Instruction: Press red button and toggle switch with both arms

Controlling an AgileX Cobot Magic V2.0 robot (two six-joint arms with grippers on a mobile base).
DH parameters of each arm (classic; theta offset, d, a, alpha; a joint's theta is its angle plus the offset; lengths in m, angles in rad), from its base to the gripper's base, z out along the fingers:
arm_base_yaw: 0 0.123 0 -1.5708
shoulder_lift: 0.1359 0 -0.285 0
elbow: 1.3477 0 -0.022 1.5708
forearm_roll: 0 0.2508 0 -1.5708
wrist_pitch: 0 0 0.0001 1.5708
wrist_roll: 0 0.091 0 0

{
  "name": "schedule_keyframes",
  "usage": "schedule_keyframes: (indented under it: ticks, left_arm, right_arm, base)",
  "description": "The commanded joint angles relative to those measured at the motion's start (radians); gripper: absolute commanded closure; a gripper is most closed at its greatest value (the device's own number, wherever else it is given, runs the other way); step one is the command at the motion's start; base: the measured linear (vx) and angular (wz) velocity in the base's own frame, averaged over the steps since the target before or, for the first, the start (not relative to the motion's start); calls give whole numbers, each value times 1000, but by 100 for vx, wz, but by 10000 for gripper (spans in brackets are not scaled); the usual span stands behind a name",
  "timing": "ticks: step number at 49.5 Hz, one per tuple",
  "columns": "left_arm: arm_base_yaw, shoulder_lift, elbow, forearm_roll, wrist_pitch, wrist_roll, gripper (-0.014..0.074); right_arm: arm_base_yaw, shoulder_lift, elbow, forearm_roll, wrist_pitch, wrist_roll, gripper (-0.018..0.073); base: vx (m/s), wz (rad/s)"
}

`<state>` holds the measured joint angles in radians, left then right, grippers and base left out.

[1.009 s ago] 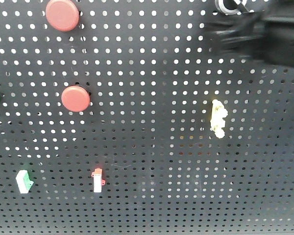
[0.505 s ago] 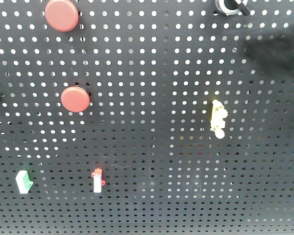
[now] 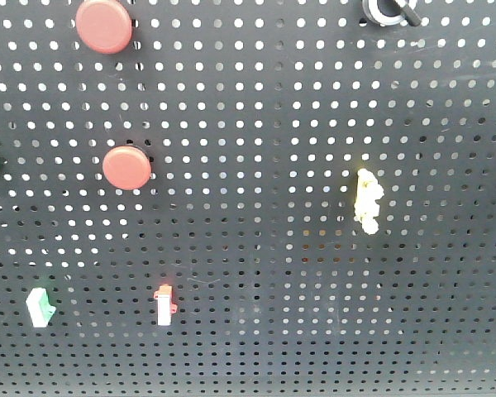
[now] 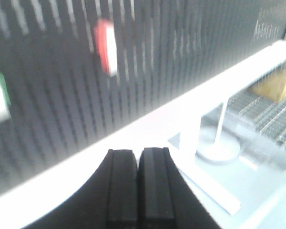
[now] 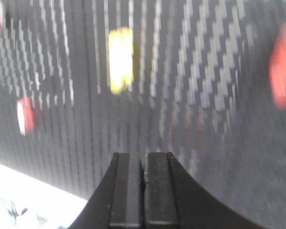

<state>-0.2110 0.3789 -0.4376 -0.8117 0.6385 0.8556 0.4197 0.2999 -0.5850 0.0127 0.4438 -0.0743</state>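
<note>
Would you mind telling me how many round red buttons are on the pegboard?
2: the red button, top left; the smaller red button below it. Others may sit off-frame.

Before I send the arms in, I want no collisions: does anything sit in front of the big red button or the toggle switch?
Nothing visible does. In the front view the red button and the toggle switch, at the pegboard's top edge, are both uncovered. The left gripper and right gripper are shut, facing it.
</note>
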Motion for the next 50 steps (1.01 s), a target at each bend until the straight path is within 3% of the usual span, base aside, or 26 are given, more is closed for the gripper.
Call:
schedule_keyframes:
  ticks: [1, 11, 43, 46, 50]
  left_arm:
    - [1, -87, 54, -44, -81, 0, 595]
    - [1, -194, 139, -45, -228, 0, 595]
    - [1, -198, 152, -42, -228, 0, 595]
    - [1, -211, 164, 29, -219, 0, 595]
    - [1, -242, 194, 183, -256, -42, 595]
  right_arm:
    - [-5, -79, 59, -13, -88, 3, 562]
    - [-5, -180, 173, -19, -113, 0, 562]
    - [-5, -180, 230, -13, -94, 0, 562]
    - [-5, -180, 230, -13, -94, 0, 562]
    - [-5, -180, 230, -13, -94, 0, 562]
  base:
    - [0, 0]
    - [0, 0]
    - [0, 0]
    - [0, 0]
    - [0, 0]
